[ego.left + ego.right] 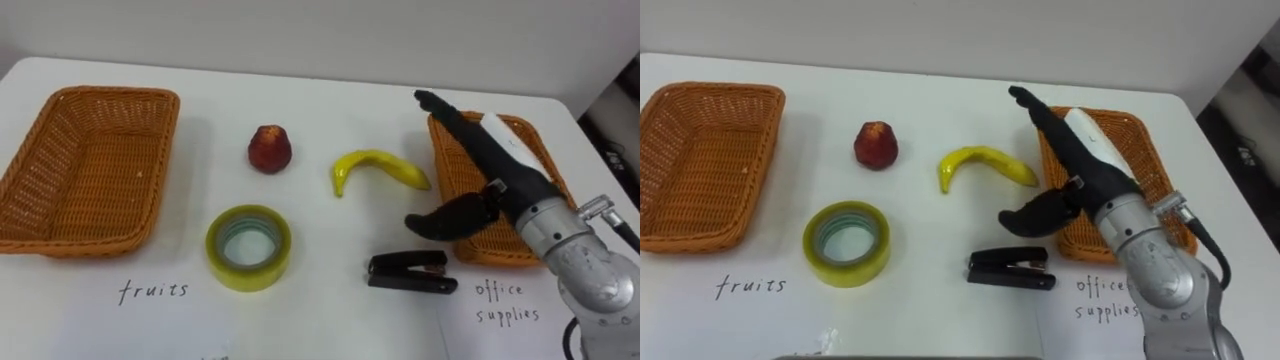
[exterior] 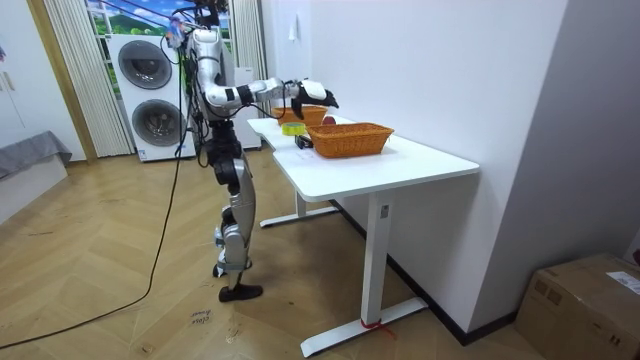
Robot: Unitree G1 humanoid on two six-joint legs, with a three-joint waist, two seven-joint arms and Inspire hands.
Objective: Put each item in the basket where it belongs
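Note:
On the white table lie a yellow banana [image 1: 379, 169], a red apple [image 1: 269, 148], a roll of yellow tape [image 1: 248, 247] and a black stapler [image 1: 412, 272]. An empty wicker basket [image 1: 85, 165] marked for fruits stands at the left. A second wicker basket [image 1: 457, 180], marked for office supplies, stands at the right. My right hand [image 1: 478, 165] hovers open over that right basket's left side, fingers straight and pointing away, thumb [image 1: 440, 219] spread above the stapler. It holds nothing.
The table's far edge meets a white wall. In the room view I stand at the table's [image 2: 400, 160] long side, right arm stretched over it, with washing machines [image 2: 148, 90] behind me.

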